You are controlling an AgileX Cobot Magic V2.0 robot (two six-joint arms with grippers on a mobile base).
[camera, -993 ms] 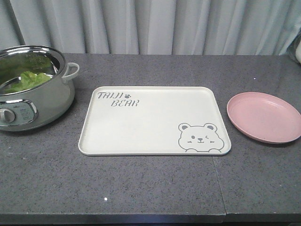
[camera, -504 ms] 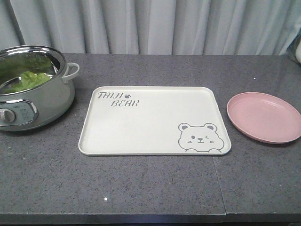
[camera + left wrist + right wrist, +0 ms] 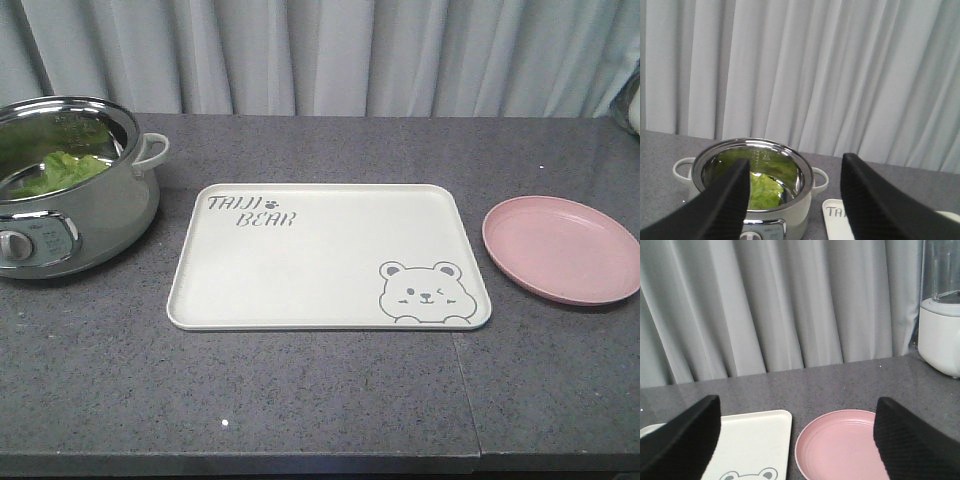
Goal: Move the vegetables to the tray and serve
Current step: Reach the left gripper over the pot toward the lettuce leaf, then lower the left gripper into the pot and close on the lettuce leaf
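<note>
- Nothing on the table has moved since the earlier frames: in the front view the tray [image 3: 300, 285], the pot [image 3: 95, 215] and the plate [image 3: 560, 250] lie just where they did a second ago.
- The tray lies flat at the centre of the front view on the dark grey table [image 3: 300, 400]. Its lettering is at its upper left and a bear face at its lower right.
- The lettuce [image 3: 62, 170] sits inside the shiny pot at the left edge of the frame, well apart from the tray's surface. The pot itself stands just beside the tray's left rim.
- The pink plate rests to the right of the tray, near it but not touching.
- In the left wrist view, the left gripper [image 3: 795, 162] has its two black fingers [image 3: 725, 205] spread wide apart at the bottom of the frame. The pot with its green leaves shows in the gap, and a corner of the tray at the lower right.
- In the right wrist view, the right gripper [image 3: 796, 401] is likewise parted wide, one finger in each lower corner. The plate and a corner of the tray show between them.
- A white appliance [image 3: 940, 340] stands at the upper right of that view, in front of a grey curtain [image 3: 765, 305].
</note>
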